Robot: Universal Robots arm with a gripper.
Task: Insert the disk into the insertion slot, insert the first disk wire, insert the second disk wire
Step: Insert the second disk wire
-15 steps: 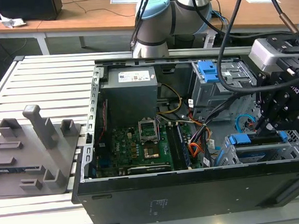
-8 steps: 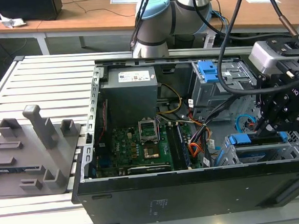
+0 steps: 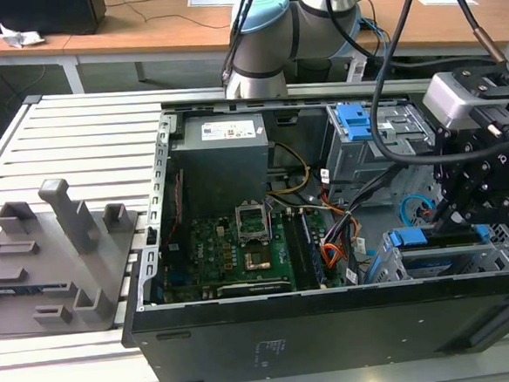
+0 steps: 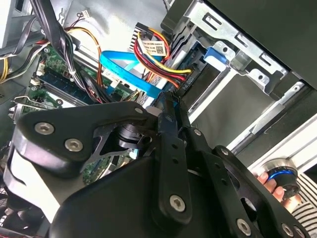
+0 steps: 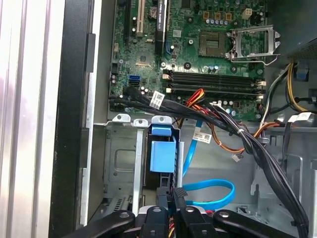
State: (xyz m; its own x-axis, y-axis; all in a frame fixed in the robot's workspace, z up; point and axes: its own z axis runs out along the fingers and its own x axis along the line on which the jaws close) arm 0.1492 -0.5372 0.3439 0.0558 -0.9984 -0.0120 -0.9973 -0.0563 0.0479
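The disk sits inside the insertion slot [image 3: 469, 259], and its bright blue carrier [image 3: 412, 238] shows at the cage mouth. In the first wrist view the carrier [image 5: 163, 153] lies between the cage's [image 5: 124, 158] silver rails. My gripper [image 5: 174, 196] is at the disk's rear edge, shut on the end of a flat blue disk wire [image 5: 210, 191]. In the second wrist view the fingertips [image 4: 171, 101] meet where that blue wire [image 4: 129, 74] ends. Beside them, the black plug of a red-yellow-black disk wire [image 4: 158, 54] is at the disk. In the exterior view the gripper [image 3: 448, 217] hangs over the cage.
The open computer case holds a green motherboard [image 3: 241, 244], a power supply [image 3: 226, 154] and a taller grey cage with a blue clip [image 3: 355, 123]. A black cable bundle [image 5: 247, 144] crosses beside the slot. A grey fixture [image 3: 58, 257] stands at the exterior view's left. A hand [image 4: 271, 184] holds a knob.
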